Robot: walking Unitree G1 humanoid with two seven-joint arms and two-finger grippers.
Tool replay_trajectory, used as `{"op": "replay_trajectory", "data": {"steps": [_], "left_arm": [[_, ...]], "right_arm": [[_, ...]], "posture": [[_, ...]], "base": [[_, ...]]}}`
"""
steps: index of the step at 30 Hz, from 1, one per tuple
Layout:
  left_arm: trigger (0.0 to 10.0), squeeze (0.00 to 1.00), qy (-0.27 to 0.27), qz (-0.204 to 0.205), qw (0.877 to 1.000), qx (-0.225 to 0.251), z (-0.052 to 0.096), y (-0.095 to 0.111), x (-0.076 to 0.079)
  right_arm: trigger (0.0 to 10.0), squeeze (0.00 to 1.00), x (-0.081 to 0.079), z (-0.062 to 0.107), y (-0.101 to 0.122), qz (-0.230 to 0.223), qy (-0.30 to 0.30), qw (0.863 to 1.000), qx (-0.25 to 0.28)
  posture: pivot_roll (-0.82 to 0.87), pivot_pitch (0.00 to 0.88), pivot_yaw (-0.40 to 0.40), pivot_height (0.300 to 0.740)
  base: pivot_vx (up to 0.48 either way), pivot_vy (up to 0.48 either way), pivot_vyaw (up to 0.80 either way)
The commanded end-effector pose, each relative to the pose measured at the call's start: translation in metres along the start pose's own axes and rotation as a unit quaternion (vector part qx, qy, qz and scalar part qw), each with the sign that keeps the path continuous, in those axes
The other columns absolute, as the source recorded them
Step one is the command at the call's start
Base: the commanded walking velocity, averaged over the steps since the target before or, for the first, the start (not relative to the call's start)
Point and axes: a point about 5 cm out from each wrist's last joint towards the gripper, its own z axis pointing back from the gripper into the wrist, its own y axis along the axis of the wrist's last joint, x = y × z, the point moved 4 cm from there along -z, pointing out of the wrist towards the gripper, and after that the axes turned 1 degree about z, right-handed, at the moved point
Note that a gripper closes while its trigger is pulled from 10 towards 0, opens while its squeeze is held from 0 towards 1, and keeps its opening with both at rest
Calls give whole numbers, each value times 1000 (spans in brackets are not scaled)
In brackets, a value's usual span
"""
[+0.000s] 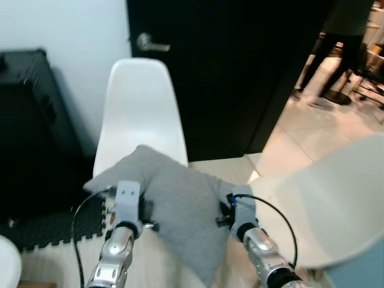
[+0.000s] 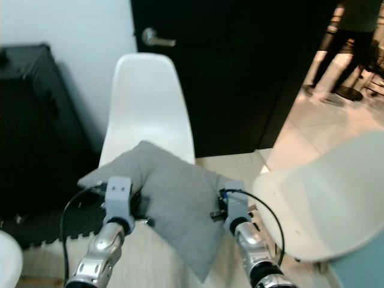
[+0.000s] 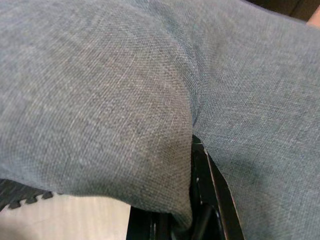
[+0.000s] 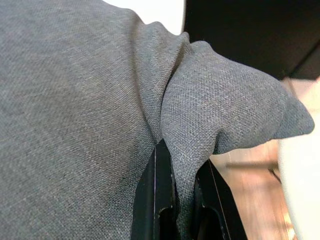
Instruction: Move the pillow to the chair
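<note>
I hold a grey fabric pillow (image 1: 180, 210) in the air with both arms, just in front of a white shell chair (image 1: 141, 102) that stands against the black door. My left gripper (image 1: 143, 211) is shut on the pillow's left side, and the cloth (image 3: 150, 100) folds over its black fingers (image 3: 210, 200). My right gripper (image 1: 223, 211) is shut on the pillow's right side; the fabric (image 4: 100, 100) is pinched between its black fingers (image 4: 157, 200). The pillow's upper left corner overlaps the chair's seat edge.
A second white chair (image 1: 324, 204) stands close at the right. A black cabinet (image 1: 30, 120) and dark foam mats (image 1: 48, 231) lie at the left. The black door (image 1: 228, 72) is behind the chair. A person's legs (image 1: 333, 57) show far right on the tiled floor.
</note>
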Motion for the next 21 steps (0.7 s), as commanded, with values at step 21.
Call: {"op": "replay_trajectory", "data": {"steps": [21], "left_arm": [[10000,0,13,-1,1000,23,0,10,-12]], "right_arm": [[10000,0,-5,-1,2,2,6,1000,6]], "posture": [[132,0,-75,740]], "base": [[397,0,-158]]}}
